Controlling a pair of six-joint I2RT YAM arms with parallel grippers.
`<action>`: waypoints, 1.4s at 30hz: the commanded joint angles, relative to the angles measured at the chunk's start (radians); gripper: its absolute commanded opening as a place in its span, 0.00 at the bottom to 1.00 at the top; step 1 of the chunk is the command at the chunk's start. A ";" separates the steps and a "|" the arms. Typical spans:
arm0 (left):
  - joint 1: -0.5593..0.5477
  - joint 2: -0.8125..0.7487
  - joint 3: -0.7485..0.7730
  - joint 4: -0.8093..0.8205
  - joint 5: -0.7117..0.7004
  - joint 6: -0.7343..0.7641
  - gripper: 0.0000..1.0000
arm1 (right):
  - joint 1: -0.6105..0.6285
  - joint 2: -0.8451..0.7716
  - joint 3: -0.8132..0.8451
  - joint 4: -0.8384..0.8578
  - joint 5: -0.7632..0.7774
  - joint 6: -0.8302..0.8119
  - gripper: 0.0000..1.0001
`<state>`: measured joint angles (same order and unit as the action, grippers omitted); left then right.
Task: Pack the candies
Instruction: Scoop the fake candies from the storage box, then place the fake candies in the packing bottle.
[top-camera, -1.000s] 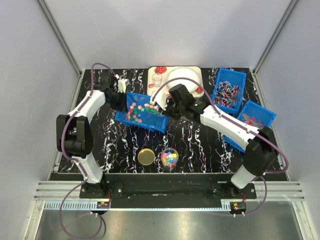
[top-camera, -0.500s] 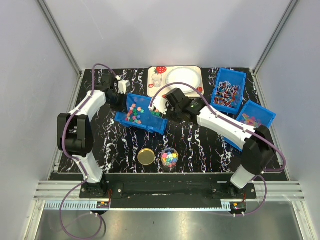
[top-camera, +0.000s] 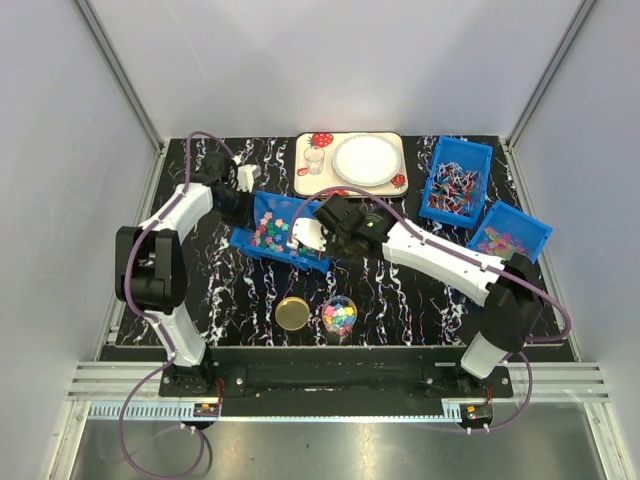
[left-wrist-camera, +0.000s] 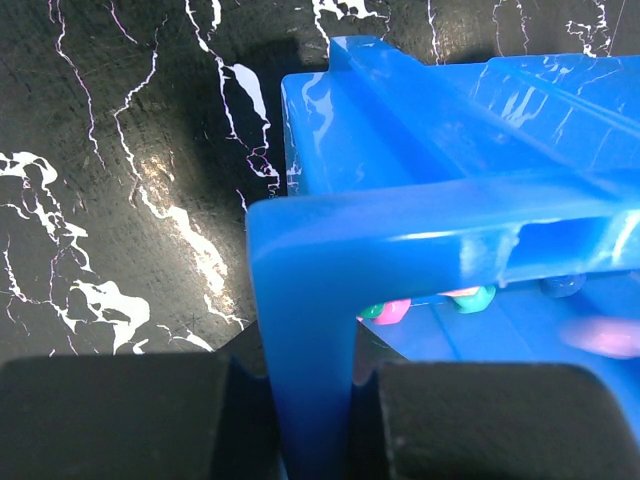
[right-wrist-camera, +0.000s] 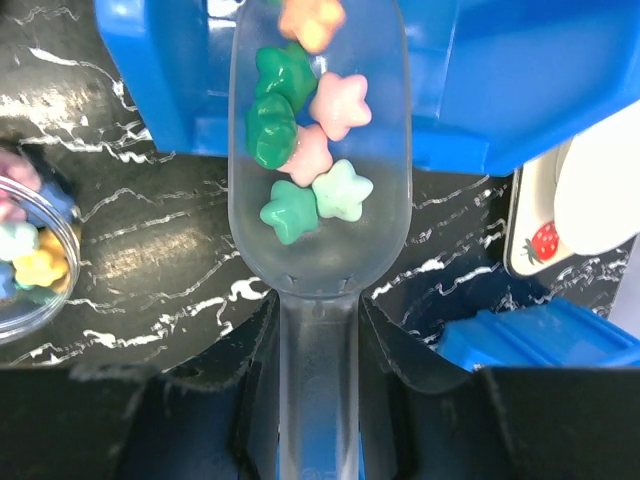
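Against a second ago: find the right gripper (top-camera: 320, 233) farther toward 7 o'clock, off the near edge of the tray (top-camera: 303, 172) and down at the 4 o'clock corner of the blue bin (top-camera: 270, 250). See the white plate (top-camera: 366, 159) uncovered in full now, where arm and cable crossed its near rim before. Find the bin itself drawn slightly toward 9 o'clock and looking shorter from above, so tipped, though hard to say how steeply. No change at the left gripper (left-wrist-camera: 305, 420): clamped on the bin's 10 o'clock wall as before, the wall pinched between both fingers in the wrist view.

Right gripper closed tight on the handle of a clear plastic scoop (right-wrist-camera: 320, 260), bowl pointing to 12 o'clock in its wrist view, tip overlapping the bin's rim.

As for the candies (right-wrist-camera: 305, 150) — small chunky stars, opaque and glossy. In the scoop bowl about half a dozen: two dark green, two pale pink, two mint, plus an orange one blurred at the tip. More loose inside the bin, in mixed pink, green, yellow and red. A further heap in the clear round jar (top-camera: 340, 301) at 5 o'clock from the bin — open, with its gold lid (top-camera: 294, 313) lying flat at the jar's 9 o'clock on the black marbled table (top-camera: 400, 290).
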<state>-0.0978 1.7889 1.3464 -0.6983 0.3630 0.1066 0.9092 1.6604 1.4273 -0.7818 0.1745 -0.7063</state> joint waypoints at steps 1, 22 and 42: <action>0.003 -0.043 0.008 0.048 0.057 -0.021 0.00 | 0.003 -0.017 0.078 -0.040 0.059 -0.019 0.00; 0.003 -0.036 0.010 0.049 0.047 -0.019 0.00 | -0.015 -0.269 -0.079 -0.014 -0.049 0.011 0.00; 0.003 -0.013 0.023 0.045 -0.002 -0.001 0.00 | -0.044 -0.508 -0.260 0.004 -0.259 0.011 0.00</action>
<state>-0.0978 1.7889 1.3457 -0.6971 0.3450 0.1055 0.8719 1.2037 1.1854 -0.8127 -0.0147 -0.7017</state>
